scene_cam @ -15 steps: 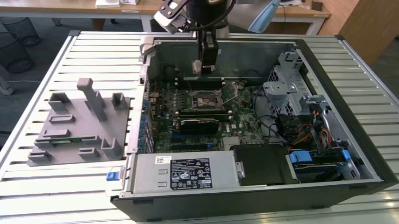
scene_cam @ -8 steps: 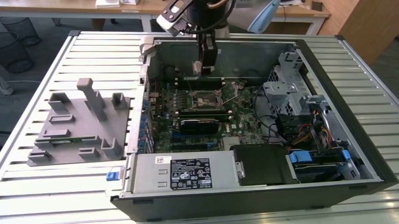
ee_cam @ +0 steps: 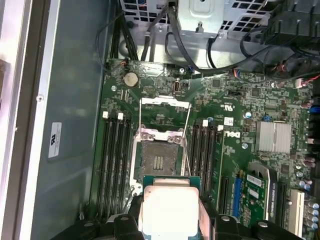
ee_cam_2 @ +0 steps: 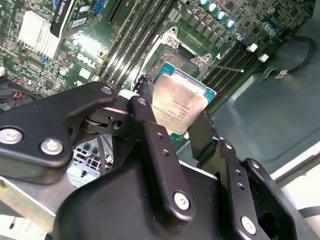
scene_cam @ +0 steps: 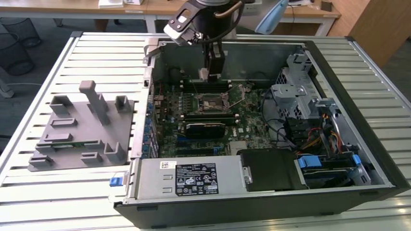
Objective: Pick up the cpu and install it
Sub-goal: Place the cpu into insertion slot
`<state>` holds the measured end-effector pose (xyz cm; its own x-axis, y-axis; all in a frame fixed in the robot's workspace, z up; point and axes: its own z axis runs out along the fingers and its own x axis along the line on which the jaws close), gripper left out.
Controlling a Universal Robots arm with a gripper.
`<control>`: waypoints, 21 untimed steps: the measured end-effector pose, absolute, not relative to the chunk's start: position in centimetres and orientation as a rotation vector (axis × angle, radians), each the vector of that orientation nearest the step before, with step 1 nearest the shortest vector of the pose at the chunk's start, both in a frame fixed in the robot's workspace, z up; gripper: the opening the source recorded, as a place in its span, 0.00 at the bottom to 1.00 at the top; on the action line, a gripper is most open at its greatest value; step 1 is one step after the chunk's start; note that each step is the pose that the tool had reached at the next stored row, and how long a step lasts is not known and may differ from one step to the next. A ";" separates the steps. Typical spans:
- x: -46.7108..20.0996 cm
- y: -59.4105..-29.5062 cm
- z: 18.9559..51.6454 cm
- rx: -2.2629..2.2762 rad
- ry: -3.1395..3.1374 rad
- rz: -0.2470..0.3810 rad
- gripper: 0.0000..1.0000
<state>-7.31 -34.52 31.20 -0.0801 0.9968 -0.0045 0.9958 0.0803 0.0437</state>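
Observation:
The cpu (ee_cam_2: 177, 105) is a flat square chip with a shiny silver top and a thin green rim, pinched at two opposite edges between my black fingers (ee_cam_2: 145, 97). My gripper (scene_cam: 211, 73) hangs inside the open computer case, shut on the cpu (ee_cam: 170, 205). It sits a little above the motherboard and just behind the open socket (scene_cam: 213, 102) as the exterior view shows it. In both wrist views the socket (ee_cam: 159, 162) lies bare with its metal frame flipped open, close beyond the chip's edge. The cpu (scene_cam: 204, 73) is held about level, not touching the board.
The case walls (scene_cam: 151, 86) enclose the board. Memory slots (ee_cam: 115, 160) flank the socket, and the raised load lever (ee_cam_2: 225, 66) stands beside it. Cables and a drive cage (scene_cam: 301, 101) crowd the exterior view's right. A grey fixture (scene_cam: 83, 130) holding a green memory stick (scene_cam: 64, 143) sits left.

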 end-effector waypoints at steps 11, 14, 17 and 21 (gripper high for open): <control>-7.2 -34.4 29.9 2.111 2.280 0.044 0.53; -7.0 -34.3 29.4 2.111 2.280 0.043 0.53; -6.7 -34.0 28.9 2.112 2.280 0.043 0.53; -6.5 -33.8 28.3 2.114 2.278 0.043 0.53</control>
